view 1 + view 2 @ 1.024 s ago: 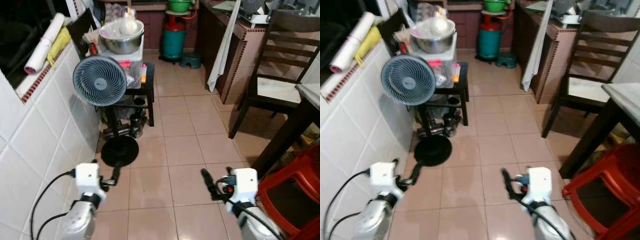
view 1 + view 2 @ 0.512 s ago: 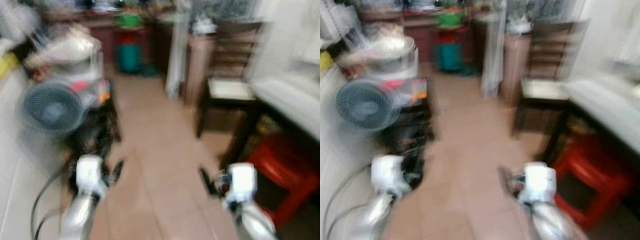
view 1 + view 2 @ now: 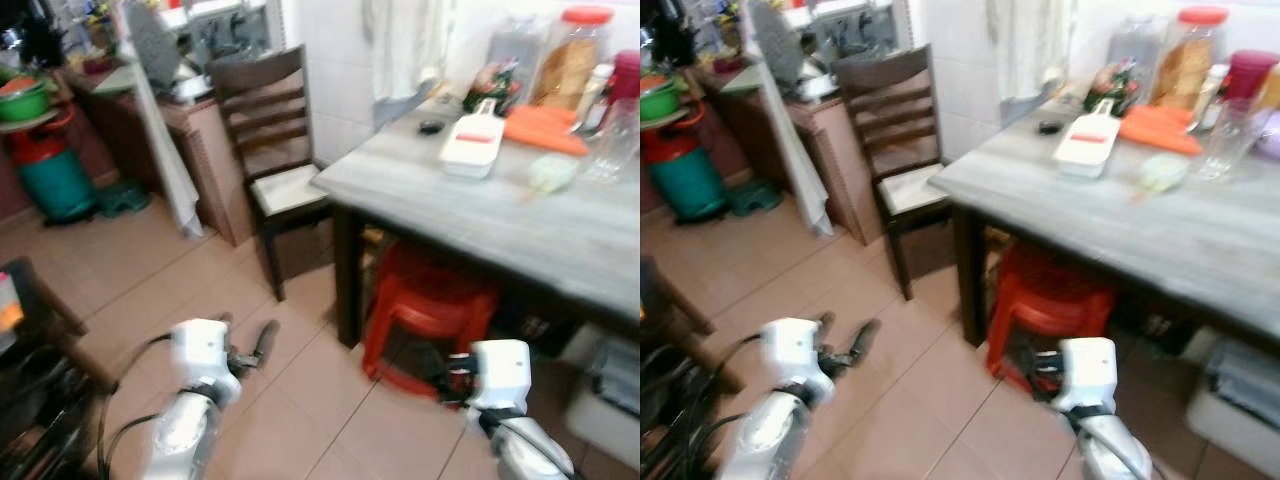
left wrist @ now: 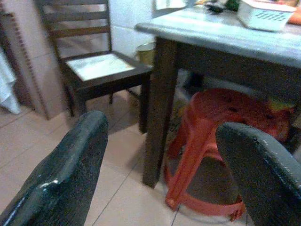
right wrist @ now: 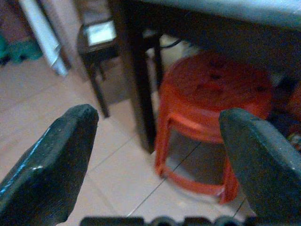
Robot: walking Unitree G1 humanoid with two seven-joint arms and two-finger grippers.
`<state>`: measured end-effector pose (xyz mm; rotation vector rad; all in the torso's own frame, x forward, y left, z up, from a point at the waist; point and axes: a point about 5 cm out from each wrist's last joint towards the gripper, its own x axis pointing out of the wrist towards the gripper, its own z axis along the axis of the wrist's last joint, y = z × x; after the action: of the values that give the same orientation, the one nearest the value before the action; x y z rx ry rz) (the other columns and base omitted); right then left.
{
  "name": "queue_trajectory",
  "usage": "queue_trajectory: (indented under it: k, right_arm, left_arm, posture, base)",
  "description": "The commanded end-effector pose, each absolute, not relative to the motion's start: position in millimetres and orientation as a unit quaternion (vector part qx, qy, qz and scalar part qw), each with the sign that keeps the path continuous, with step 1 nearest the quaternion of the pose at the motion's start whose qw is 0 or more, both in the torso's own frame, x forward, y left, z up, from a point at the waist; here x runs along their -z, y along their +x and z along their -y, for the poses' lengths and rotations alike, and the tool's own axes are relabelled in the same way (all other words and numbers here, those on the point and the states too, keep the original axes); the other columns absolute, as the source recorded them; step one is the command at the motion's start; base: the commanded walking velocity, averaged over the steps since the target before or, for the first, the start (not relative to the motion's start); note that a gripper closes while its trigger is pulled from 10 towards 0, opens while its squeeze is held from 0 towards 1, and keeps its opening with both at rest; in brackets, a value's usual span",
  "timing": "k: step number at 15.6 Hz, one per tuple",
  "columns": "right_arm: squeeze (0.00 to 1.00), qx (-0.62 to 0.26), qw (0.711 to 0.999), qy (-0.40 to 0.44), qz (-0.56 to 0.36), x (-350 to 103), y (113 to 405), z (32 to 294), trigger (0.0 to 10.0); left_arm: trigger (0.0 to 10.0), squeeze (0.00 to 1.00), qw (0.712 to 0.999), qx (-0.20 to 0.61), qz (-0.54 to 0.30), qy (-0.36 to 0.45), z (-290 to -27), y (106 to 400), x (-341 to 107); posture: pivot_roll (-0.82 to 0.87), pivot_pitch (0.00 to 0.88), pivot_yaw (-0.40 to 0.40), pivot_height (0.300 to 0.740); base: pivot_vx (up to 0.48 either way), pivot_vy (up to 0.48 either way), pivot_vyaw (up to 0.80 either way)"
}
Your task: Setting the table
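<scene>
Facing grey wooden table (image 3: 520, 215) at right, red plastic stool (image 3: 430, 300) beneath. Holding left gripper (image 4: 160, 174) and right gripper (image 5: 155, 165) low, fingers spread, empty.

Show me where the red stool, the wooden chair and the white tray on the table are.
red stool (image 3: 430, 295), left eye view, on its seat top under the table.
wooden chair (image 3: 285, 188), left eye view, on its pale seat.
white tray (image 3: 470, 150), left eye view, on its flat top.
</scene>
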<state>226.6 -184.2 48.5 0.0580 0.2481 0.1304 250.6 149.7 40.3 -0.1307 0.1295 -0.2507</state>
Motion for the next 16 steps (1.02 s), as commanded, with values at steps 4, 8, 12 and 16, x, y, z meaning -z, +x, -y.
queue_trajectory:
  k: [4, 8, 12, 16]
  right_arm:
    - [0.00, -0.071, 0.989, 0.060, -0.115, -51.4, 228.6, 173.9, 10.0]
    - [0.00, -0.025, 0.998, 0.018, -0.055, -67.3, 233.7, 182.5, 10.0]
    - [0.00, -0.026, 0.999, -0.026, 0.021, -100.0, 229.3, 187.8, 10.0]
    - [0.00, -0.014, 0.999, -0.034, 0.040, -109.8, 217.1, 194.8, 10.0]
  left_arm:
    - [10.0, 0.00, 0.989, 0.115, -0.067, -0.069, -160.6, 250.1, -39.1]
    - [10.0, 0.00, 0.995, 0.067, -0.059, -0.052, -158.3, 257.0, -41.8]
    - [10.0, 0.00, 0.997, 0.068, 0.006, -0.046, -161.9, 256.6, -72.3]
    - [10.0, 0.00, 0.998, 0.066, 0.004, -0.021, -167.9, 248.8, -76.1]
  posture:
    - [-0.01, 0.000, 0.068, 0.740]
    - [-0.02, 0.000, 0.069, 0.740]
    - [-0.02, 0.000, 0.069, 0.740]
    - [-0.03, 0.000, 0.067, 0.740]
  base:
    - [0.287, 0.000, -0.80]
    - [0.000, 0.000, 0.00]
    - [0.000, 0.000, 0.00]
    - [0.000, 0.000, 0.00]
